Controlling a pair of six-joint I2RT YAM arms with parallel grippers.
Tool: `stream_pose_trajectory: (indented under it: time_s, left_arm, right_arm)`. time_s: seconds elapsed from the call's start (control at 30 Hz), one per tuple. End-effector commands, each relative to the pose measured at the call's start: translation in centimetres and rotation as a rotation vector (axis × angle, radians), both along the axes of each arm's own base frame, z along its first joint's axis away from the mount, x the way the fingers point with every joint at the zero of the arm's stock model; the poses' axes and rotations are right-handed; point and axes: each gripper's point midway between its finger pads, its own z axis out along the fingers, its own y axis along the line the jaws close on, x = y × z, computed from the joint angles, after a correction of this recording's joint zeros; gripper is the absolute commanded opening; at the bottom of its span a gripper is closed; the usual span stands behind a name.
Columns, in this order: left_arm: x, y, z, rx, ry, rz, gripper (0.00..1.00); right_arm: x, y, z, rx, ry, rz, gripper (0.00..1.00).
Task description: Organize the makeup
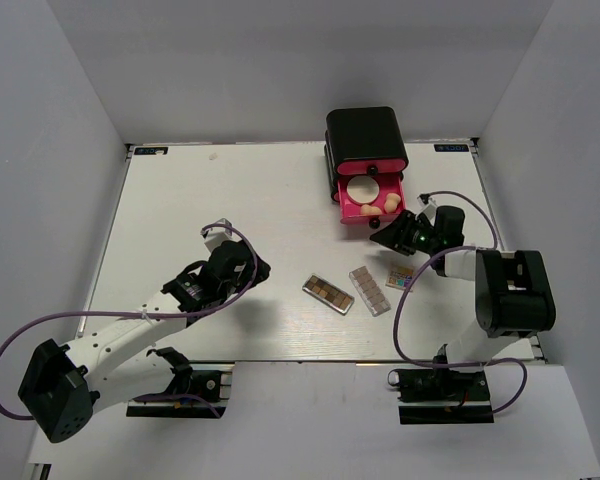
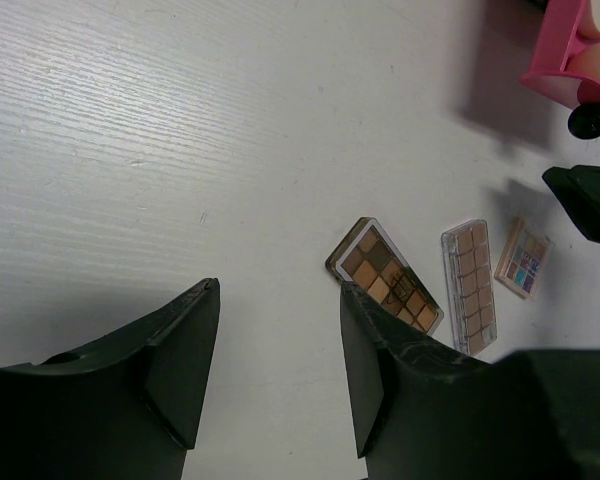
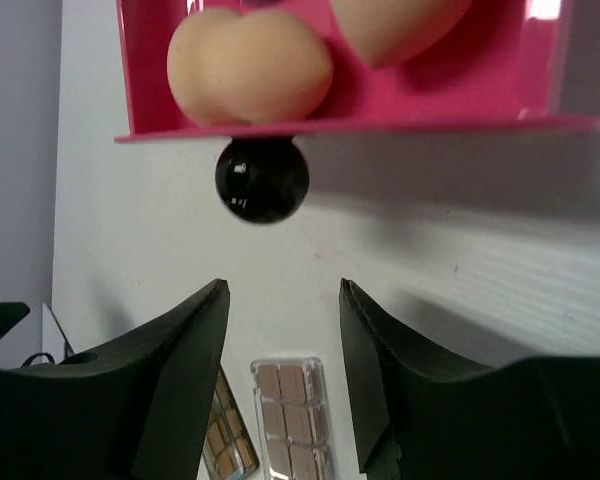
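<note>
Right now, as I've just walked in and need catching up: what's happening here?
The pink drawer is open, with a round puff and two sponges inside. The right gripper, open and empty, faces the drawer's black knob. The left gripper hangs open over the table, holding nothing. The brown palette, the clear palette and the small palette lie on it, not yet put away.

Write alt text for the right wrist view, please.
A pink drawer holding two beige sponges fills the top, its black knob just ahead of the open, empty fingers. Below, a clear palette lies on the white table.
</note>
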Motion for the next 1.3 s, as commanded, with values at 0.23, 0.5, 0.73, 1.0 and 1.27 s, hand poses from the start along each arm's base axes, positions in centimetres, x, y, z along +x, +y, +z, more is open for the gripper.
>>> stream_pose_trajectory:
  time_s: [0.23, 0.5, 0.73, 1.0, 1.27]
  left_arm:
    - [0.7, -0.8, 1.9, -0.027, -0.040, -0.012, 0.61]
    - [0.9, -1.1, 1.7, -0.020, -0.034, -0.021, 0.61]
    - [1.0, -1.3, 1.6, -0.016, -0.034, -0.023, 0.61]
    - [1.2, -1.7, 1.5, -0.014, -0.031, -0.038, 0.62]
    - [1.1, -1.7, 1.4, -0.013, -0.027, -0.041, 0.62]
  right_arm:
    - [5.2, -0.1, 2.6, 0.022, -0.156, -0.033, 0.55]
    - [6.3, 0.2, 2.9, 0.064, -0.188, -0.054, 0.45]
    - [7.2, 0.5, 5.0, 0.091, -0.257, -0.031, 0.30]
    - [9.4, 0.7, 6.7, 0.101, -0.274, -0.043, 0.27]
    - [12.9, 0.8, 5.8, 0.092, -0.259, -0.053, 0.27]
